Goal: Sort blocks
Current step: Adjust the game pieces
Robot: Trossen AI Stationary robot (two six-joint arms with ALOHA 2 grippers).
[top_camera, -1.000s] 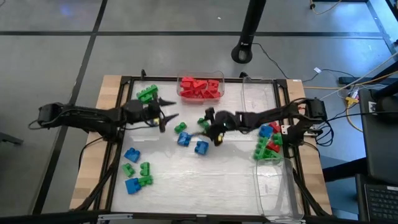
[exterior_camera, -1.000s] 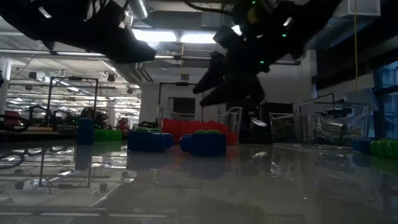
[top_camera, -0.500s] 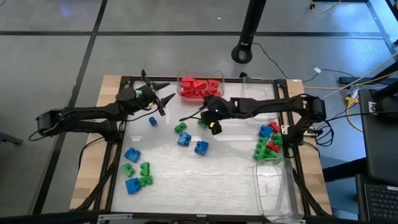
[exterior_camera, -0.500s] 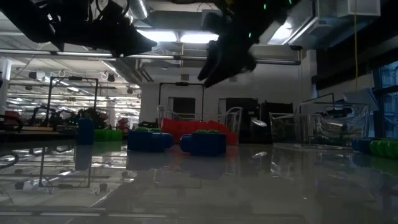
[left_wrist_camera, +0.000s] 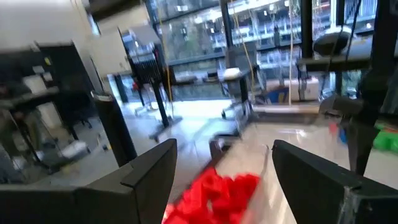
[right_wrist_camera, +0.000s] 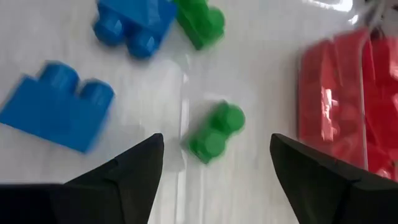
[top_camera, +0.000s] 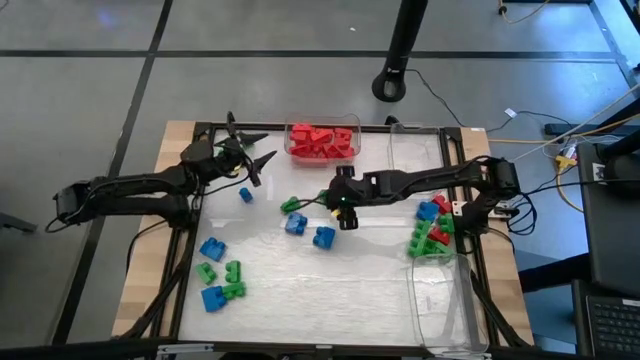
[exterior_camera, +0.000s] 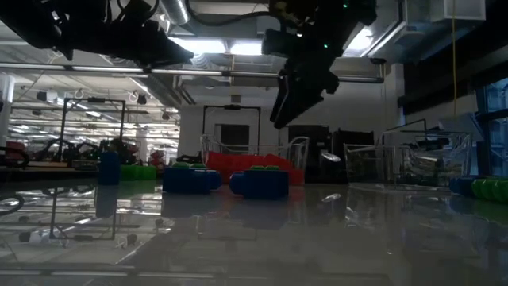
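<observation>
Two slender arms, dark throughout and built of jointed tubular segments with thicker rounded housings at the joints, are showing black cables looping beside their bases at the table's side rails. The left tool (top_camera: pixel 252 148) is ending in two tapering, pointed black fingers (left_wrist_camera: pixel 140 180) with flat, angular inner faces, and the right tool (top_camera: pixel 343 212) is carrying matching wedge-shaped fingers (right_wrist_camera: pixel 127 171). Small green indicator lights are glowing on the right arm's wrist housing in the low view.
</observation>
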